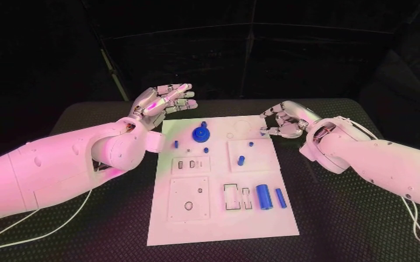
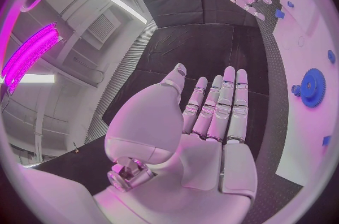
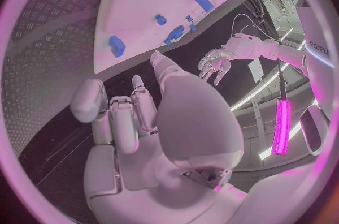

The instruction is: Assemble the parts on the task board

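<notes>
Fingers spreading wide on left hand (image 1: pixel 162 102), holding nothing | right hand (image 1: pixel 284 119) curling loosely, also gripping nothing | task board (image 1: pixel 219 213): gear (image 1: pixel 201 134) sitting in place, cylinders (image 1: pixel 263 196) lying loose, most assembly pending

White task board (image 1: pixel 219 213), blue parts (image 1: pixel 263 196), blue gear (image 1: pixel 202 133), black table (image 1: pixel 341 225) with diamond tread pattern

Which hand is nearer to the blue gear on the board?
Left. The left hand hovers just beyond the blue gear, off the task board's corner; the right hand is across the board.
</notes>
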`<action>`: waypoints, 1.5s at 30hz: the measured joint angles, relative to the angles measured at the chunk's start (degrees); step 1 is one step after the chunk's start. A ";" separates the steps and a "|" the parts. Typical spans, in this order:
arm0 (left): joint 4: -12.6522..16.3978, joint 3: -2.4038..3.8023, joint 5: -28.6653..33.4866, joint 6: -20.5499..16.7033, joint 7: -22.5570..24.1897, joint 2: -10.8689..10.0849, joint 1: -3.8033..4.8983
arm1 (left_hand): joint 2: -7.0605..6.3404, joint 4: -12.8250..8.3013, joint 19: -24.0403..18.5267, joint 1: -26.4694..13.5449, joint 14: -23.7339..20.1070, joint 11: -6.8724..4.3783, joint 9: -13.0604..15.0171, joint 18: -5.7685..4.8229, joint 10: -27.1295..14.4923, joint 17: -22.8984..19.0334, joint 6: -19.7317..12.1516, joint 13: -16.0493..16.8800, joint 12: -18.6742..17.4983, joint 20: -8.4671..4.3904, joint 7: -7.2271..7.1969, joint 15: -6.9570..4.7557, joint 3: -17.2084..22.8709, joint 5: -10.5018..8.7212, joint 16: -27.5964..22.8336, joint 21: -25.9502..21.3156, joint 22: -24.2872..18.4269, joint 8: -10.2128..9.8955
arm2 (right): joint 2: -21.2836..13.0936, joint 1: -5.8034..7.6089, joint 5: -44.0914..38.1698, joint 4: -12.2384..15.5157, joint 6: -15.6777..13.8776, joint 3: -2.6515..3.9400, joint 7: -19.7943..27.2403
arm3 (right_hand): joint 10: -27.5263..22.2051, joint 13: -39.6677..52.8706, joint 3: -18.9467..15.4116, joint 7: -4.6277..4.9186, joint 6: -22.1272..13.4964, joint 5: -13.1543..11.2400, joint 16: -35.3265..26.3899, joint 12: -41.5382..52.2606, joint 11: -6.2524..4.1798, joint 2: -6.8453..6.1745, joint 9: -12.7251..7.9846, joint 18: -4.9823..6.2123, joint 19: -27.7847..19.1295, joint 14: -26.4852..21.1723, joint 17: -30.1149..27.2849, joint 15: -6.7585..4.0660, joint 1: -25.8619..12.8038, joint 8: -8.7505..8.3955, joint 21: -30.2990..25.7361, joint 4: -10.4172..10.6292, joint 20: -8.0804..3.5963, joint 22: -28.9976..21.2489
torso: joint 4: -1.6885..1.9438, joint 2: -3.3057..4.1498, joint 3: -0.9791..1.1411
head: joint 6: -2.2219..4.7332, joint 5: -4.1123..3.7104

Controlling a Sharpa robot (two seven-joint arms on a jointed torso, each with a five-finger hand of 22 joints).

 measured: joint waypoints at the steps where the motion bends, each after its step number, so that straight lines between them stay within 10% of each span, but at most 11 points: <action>1: -0.09 0.00 0.00 0.01 0.00 0.09 -0.02 | 0.00 0.00 0.00 0.00 0.00 0.00 0.00 0.00 0.00 0.00 0.00 0.00 0.00 0.00 0.00 0.00 0.00 0.00 0.00 0.00 0.00 0.00 | 0.03 0.00 0.29 -0.64 0.26 -0.01 0.46 | 0.00 -0.03 -0.33 0.09 -0.21 0.00 0.00 -0.15 0.00 0.00 0.00 0.00 0.01 0.00 0.00 0.00 0.00 0.00 0.00 0.04 0.00 0.00 | 0.00 0.00 0.01 | -0.02 -0.09; 15: -1.00 -0.03 0.00 0.29 0.00 0.69 -0.35 | 0.00 0.00 0.00 0.00 0.00 0.00 0.00 0.00 0.00 0.00 0.00 0.00 0.00 0.00 0.00 0.00 0.00 0.00 0.00 0.00 0.01 0.00 | 2.09 -0.05 1.17 -7.66 2.71 -0.02 4.47 | 0.00 0.02 -1.30 0.14 -0.65 0.00 0.00 -0.15 0.00 0.98 0.06 0.00 0.01 0.00 0.00 0.00 0.98 0.00 0.00 -0.51 0.00 0.02 | 0.03 0.06 -0.06 | -0.88 -0.75; 45: -1.93 -0.04 0.00 0.51 0.00 0.89 -0.38 | 0.00 0.00 0.00 0.00 0.00 0.00 0.00 0.00 0.00 -0.05 0.00 0.00 0.00 0.00 0.00 0.00 0.00 0.00 0.00 0.00 -0.05 0.00 | 4.28 -0.43 1.34 -10.19 7.34 -0.04 5.36 | 0.85 0.03 -2.91 -0.20 4.29 -0.21 0.00 0.98 -0.41 4.11 0.42 0.00 0.65 0.00 -0.01 0.00 2.58 2.30 0.24 -1.41 -0.19 1.48 | 0.17 0.03 -0.04 | -1.46 -0.49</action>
